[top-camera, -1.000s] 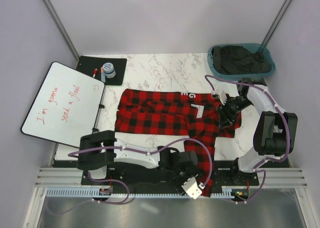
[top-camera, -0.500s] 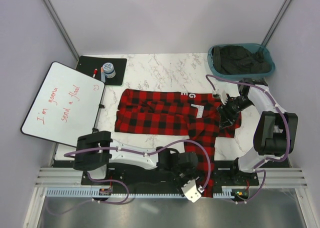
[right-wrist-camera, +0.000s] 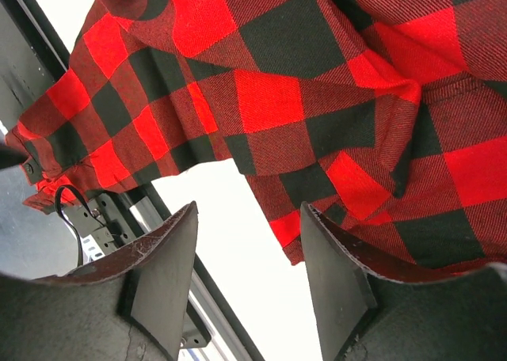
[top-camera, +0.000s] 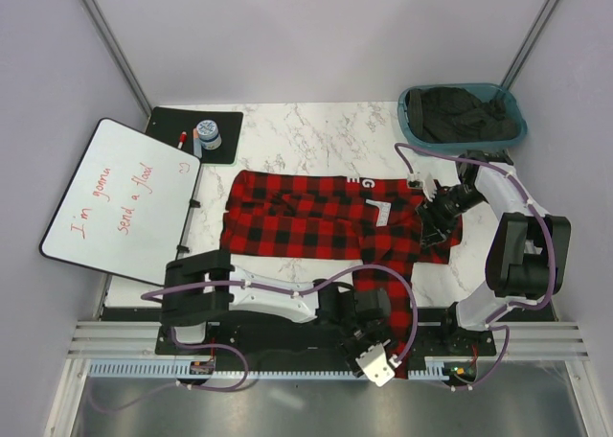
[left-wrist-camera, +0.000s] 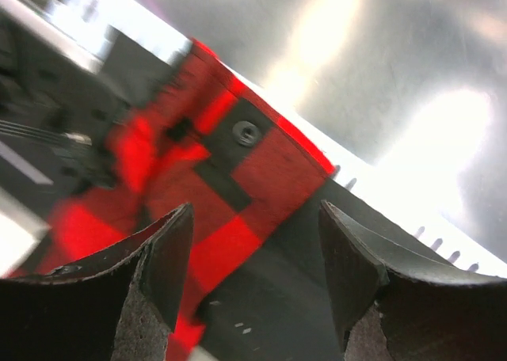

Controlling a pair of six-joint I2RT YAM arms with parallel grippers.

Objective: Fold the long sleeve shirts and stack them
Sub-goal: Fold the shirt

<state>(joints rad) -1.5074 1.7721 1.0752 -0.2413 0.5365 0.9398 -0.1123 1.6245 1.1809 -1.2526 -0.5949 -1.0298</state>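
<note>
I see the flannel shirt spread across the middle of the desk, 1 sleeve hanging over the desk's near edge. There my left fingers stand apart, gripping nothing; my right fingers gape above the desk's right side.

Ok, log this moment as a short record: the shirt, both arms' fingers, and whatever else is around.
shirt: red-and-black flannel shirt spread out on the marble table, not yet folded
sleeve: one sleeve cuff hangs over the near edge
left gripper: fingers apart, at that cuff, not pinching it
right gripper: fingers apart, above the shirt's right side
bin: teal bin far right, dark clothes inside
whiteboard: left, red writing
</note>
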